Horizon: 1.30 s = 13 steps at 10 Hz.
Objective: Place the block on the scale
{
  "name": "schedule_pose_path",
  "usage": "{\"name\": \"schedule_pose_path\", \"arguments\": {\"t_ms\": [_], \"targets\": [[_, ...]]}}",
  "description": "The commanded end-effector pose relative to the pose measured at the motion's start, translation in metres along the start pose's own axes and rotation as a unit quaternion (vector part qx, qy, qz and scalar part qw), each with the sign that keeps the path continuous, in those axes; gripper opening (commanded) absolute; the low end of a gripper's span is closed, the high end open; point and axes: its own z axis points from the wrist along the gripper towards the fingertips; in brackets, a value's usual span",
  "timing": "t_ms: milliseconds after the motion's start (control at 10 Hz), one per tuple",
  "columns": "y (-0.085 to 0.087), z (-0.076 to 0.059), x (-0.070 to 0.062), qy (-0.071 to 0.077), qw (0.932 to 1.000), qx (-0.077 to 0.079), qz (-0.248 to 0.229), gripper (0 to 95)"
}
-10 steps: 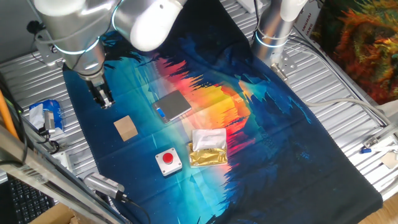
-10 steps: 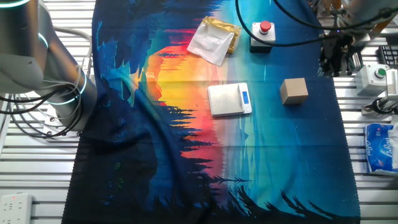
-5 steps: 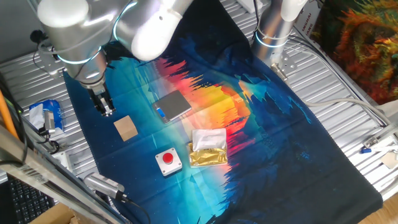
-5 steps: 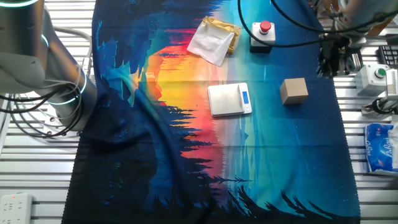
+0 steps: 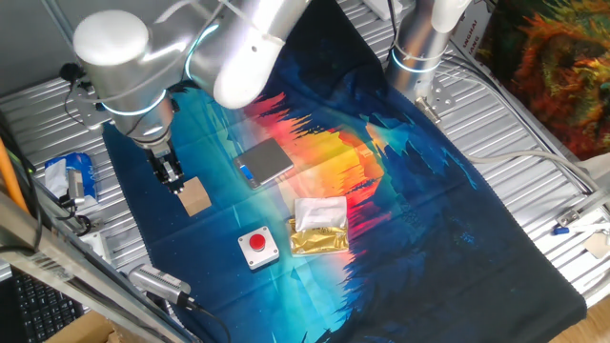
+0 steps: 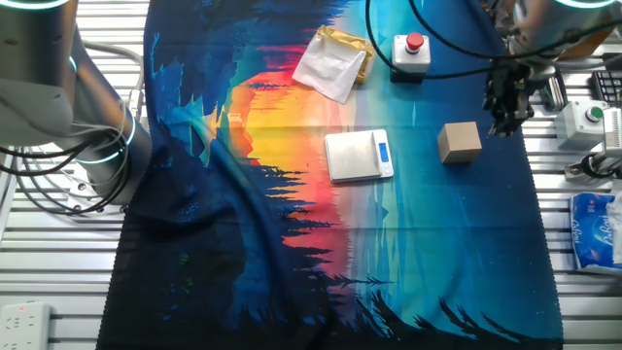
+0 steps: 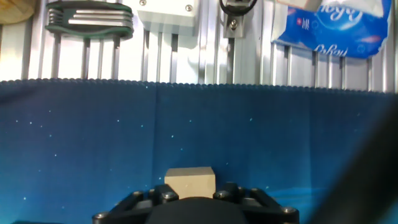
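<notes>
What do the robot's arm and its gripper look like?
The arm has rounded, glossy silver-white links with a glowing cyan ring at a joint. The gripper is small, black, with two narrow fingers. A thin black cable runs beside the wrist.

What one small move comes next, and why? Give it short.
Probably shift the gripper a little further over the block, then lower. It hangs just beside the block, not around it, and holds nothing. The block lies apart from the scale, untouched on the cloth. The jaws stand partly open.
</notes>
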Motion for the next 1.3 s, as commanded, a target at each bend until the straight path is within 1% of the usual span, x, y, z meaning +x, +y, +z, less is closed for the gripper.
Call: {"name": "schedule_pose_path", "arguments": {"t_ms": [100,200,500,600,800,1000,1100,1300], "targets": [[0.000,0.006,0.001,0.000,1.0000,-0.007,0.004,95.0],[0.000,0.009,0.002,0.001,0.9999,-0.008,0.007,95.0],[-0.001,0.026,0.006,0.000,0.9999,-0.008,0.008,95.0],[-0.001,0.029,0.008,0.000,0.9999,-0.011,0.009,95.0],[-0.002,0.030,0.008,0.004,0.9999,-0.011,0.011,95.0],[-0.001,0.031,0.010,0.004,0.9999,-0.009,0.008,95.0],[0.001,0.033,0.013,0.004,0.9999,-0.008,0.009,95.0],[0.001,0.034,0.015,0.003,1.0000,-0.002,0.003,95.0]]}}
